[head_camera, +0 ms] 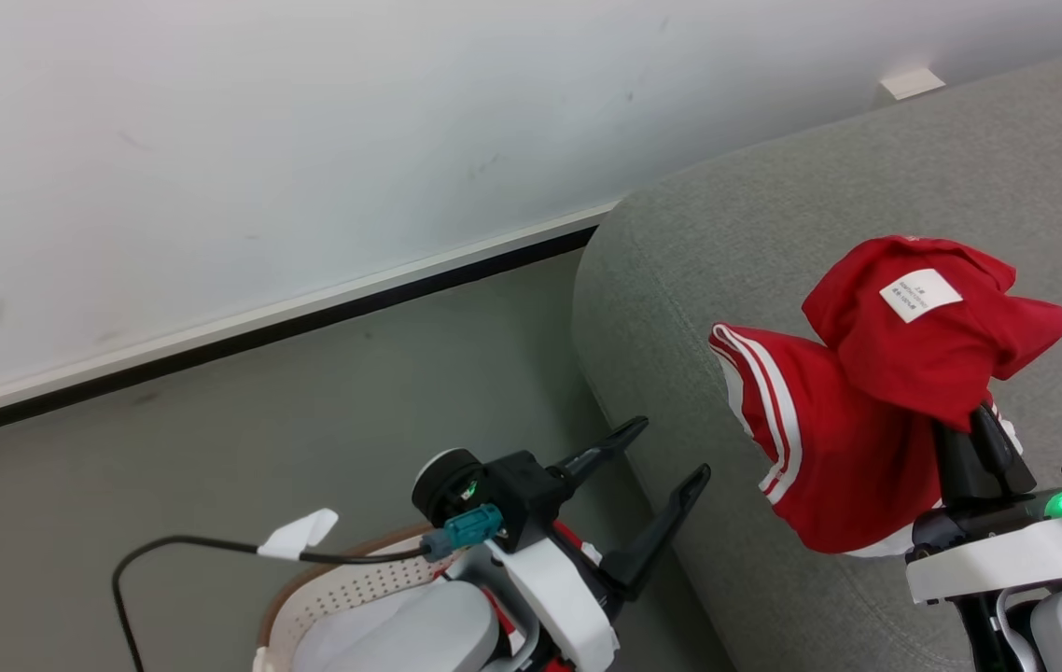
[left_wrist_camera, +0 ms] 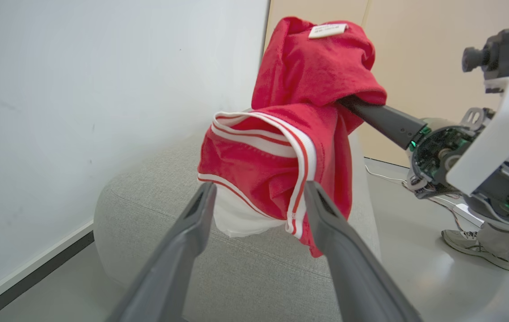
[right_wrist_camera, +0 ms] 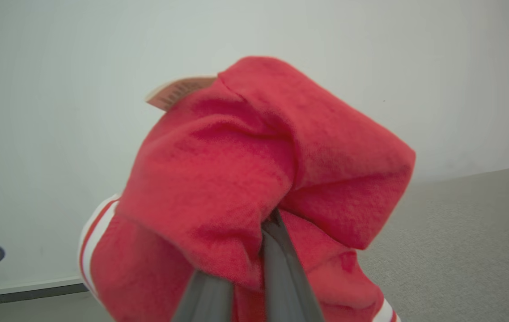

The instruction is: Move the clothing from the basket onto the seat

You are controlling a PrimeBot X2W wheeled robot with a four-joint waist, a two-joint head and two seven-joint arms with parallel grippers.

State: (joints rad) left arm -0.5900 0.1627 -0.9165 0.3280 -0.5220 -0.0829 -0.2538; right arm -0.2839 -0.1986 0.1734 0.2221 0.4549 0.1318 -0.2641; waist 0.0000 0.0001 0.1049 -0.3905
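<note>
A red piece of clothing (head_camera: 867, 401) with white stripes and a white label hangs bunched over the seat (head_camera: 774, 215), a light grey sofa. My right gripper (head_camera: 981, 420) is shut on it, fingertips buried in the fabric (right_wrist_camera: 245, 179). In the left wrist view the clothing (left_wrist_camera: 299, 134) droops just above the sofa's rounded end (left_wrist_camera: 254, 268), with a white layer showing underneath. My left gripper (head_camera: 669, 450) stands open and holds nothing, left of the sofa's end and above the basket (head_camera: 344, 583). Its two fingers frame the hanging cloth in the left wrist view (left_wrist_camera: 259, 188).
A white wall with a dark baseboard (head_camera: 307, 322) runs behind the grey floor (head_camera: 307, 439). A black cable with a white tag (head_camera: 298, 537) trails from my left wrist. A person's shoe (left_wrist_camera: 464, 243) stands on the floor beyond the sofa.
</note>
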